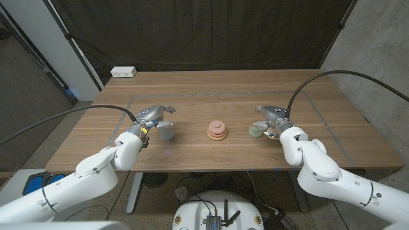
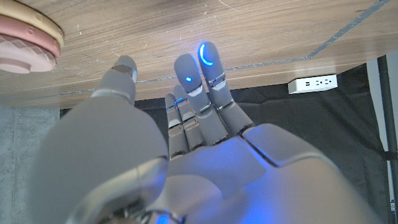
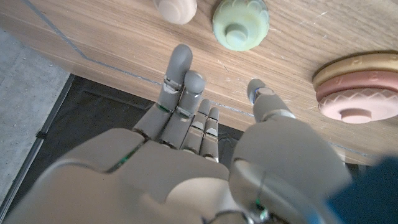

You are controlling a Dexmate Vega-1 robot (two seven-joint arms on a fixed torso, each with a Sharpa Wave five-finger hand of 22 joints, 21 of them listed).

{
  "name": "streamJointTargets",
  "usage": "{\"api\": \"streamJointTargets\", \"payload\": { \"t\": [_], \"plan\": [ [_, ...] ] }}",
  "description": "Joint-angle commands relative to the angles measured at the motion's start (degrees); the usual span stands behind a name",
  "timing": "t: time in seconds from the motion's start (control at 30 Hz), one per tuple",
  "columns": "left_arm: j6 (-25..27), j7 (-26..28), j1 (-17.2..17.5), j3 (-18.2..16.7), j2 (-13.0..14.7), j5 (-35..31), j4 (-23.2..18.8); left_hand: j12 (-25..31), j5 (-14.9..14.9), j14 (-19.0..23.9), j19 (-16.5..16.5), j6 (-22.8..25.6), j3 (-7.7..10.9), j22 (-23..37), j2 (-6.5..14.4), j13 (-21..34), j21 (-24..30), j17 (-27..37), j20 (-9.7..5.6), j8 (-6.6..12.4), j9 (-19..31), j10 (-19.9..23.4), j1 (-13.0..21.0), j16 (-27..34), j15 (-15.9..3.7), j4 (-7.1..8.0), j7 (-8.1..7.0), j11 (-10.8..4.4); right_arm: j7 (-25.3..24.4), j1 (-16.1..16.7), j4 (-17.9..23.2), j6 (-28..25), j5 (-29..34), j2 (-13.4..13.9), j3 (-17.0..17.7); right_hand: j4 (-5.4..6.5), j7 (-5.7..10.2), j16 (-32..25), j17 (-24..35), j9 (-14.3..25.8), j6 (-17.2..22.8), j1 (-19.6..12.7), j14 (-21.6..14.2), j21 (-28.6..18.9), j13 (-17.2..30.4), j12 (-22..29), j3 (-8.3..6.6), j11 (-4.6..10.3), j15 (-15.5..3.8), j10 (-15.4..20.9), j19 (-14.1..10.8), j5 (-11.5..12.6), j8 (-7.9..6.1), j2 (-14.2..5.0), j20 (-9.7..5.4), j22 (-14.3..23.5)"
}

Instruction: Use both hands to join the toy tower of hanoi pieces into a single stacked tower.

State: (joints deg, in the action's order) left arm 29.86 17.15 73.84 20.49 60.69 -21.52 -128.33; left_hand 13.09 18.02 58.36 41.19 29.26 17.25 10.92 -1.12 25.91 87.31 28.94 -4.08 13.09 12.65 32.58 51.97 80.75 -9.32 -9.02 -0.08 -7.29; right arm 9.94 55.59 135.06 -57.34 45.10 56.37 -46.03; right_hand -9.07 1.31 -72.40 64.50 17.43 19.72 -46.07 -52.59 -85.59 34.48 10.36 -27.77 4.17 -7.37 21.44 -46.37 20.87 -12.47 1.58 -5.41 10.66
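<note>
Left robot hand: we see the left robot hand (image 1: 152, 115) over the wooden counter (image 1: 217, 86), fingers (image 2: 200, 74) straight and apart, nothing in it (released).
Grey piece: just beside that hand, toward the middle, a small grey piece (image 1: 167, 134) stands on the counter; we cannot tell if the hand touches it.
Pink stack: at the counter's middle sits the pink stack (image 1: 218, 130), round discs narrowing upward, a knob on top; in the right wrist view a yellowish disc lies beneath two pink ones with zigzag-patterned rims (image 3: 359, 87).
Green piece: right of the stack, a pale green disc (image 3: 240, 23) with a scalloped rim and centre knob, lying by itself.
Cream piece: a small rounded cream piece (image 3: 176, 9) just beside the green one.
Right robot hand: the right robot hand (image 1: 273, 117) is close to the green disc, fingers (image 3: 180, 78) extended and loose, holding nothing.
Power strip: a white power strip (image 1: 123, 72) lies at the far left edge.
</note>
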Motion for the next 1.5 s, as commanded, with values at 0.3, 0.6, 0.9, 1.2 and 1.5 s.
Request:
{"api": "streamJointTargets", "payload": {
  "t": [0.3, 0.6, 0.9, 1.2, 1.5],
  "plan": [
    [-1.37, 0.28, -0.55, -0.50, 0.30, 0.45, 0.58, 0.11, 0.43, 0.59, 0.59, 0.90, 0.68, 0.01, 0.24, 0.06, -0.07, -0.11, -7.60, 0.00, 0.21, 0.95, 0.46, 0.15, -3.25, -0.06, 0.06, -0.05, 13.64, -4.02, -0.55, -4.10, 8.86, -1.91, -4.15, -0.04, -0.79, 0.63, -1.13, 0.12, 0.23, 0.35, 0.67, 0.12, -0.38, 0.90, 1.57, -0.46, -5.14, 0.38, 0.56, -0.91, -0.11, 1.35, -6.59, -0.03],
    [-1.76, 0.18, -0.86, -0.32, 0.04, 0.53, 0.87, 0.14, 0.48, 0.83, 0.72, 1.14, 0.78, -0.02, 0.34, 0.09, -0.11, 0.01, -7.60, -0.01, 0.22, 1.22, 0.41, 0.32, -3.24, -0.04, -0.02, -0.09, 18.15, -4.65, -1.67, -4.57, 13.44, -3.31, -4.97, 0.00, -0.71, 0.39, -1.26, 0.15, -0.82, 0.37, 0.50, 0.20, -0.78, 0.69, 2.27, -0.70, -5.13, -0.53, 0.60, -1.40, 0.18, 1.35, -6.57, -0.05],
    [-2.29, 0.11, -1.23, 0.08, -0.45, 0.85, 1.55, 0.08, 0.61, 1.11, 0.87, 1.32, 1.00, -0.06, 0.45, 0.11, -0.21, 0.04, -7.62, -0.18, 0.26, 1.59, 0.38, 0.45, -3.24, -0.09, 0.01, -0.18, 21.58, -4.18, -3.55, -3.89, 17.05, -5.41, -4.57, -0.04, -0.74, 0.60, -1.72, 0.06, -1.63, 0.28, 0.84, 0.35, -1.10, 0.62, 2.81, -0.82, -5.13, -1.42, 0.77, -1.75, 0.31, 1.41, -6.59, -0.07],
    [-2.66, -0.05, -1.61, 0.31, -0.50, 0.94, 1.99, 0.01, 0.70, 1.06, 0.95, 1.45, 1.20, -0.06, 0.48, 0.23, -0.26, -0.07, -7.68, -0.29, 0.29, 1.64, 0.53, 0.38, -3.24, -0.22, 0.03, -0.28, 21.82, -2.57, -4.95, -2.39, 18.15, -7.33, -2.84, -0.07, -0.83, 0.59, -2.17, -0.03, -1.72, 0.04, 0.87, 0.45, -1.39, 0.90, 3.33, -0.92, -5.13, -1.27, 0.90, -2.03, 0.16, 1.39, -6.59, -0.05],
    [-3.14, -0.38, -1.99, 0.54, -0.35, 0.99, 2.36, 0.01, 0.85, 1.06, 0.99, 1.64, 1.51, -0.01, 0.47, 0.40, -0.22, -0.13, -7.71, -0.37, 0.32, 1.83, 1.11, 0.39, -3.25, -0.48, -0.02, -0.49, 23.46, -1.80, -6.33, -1.81, 20.11, -9.02, -2.19, -0.12, -1.09, 0.54, -2.30, -0.09, -1.89, -0.26, 0.90, 0.49, -1.55, 0.77, 3.52, -1.32, -5.14, -2.01, 0.91, -2.15, 0.14, 1.29, -6.59, -0.05]
  ]
}}
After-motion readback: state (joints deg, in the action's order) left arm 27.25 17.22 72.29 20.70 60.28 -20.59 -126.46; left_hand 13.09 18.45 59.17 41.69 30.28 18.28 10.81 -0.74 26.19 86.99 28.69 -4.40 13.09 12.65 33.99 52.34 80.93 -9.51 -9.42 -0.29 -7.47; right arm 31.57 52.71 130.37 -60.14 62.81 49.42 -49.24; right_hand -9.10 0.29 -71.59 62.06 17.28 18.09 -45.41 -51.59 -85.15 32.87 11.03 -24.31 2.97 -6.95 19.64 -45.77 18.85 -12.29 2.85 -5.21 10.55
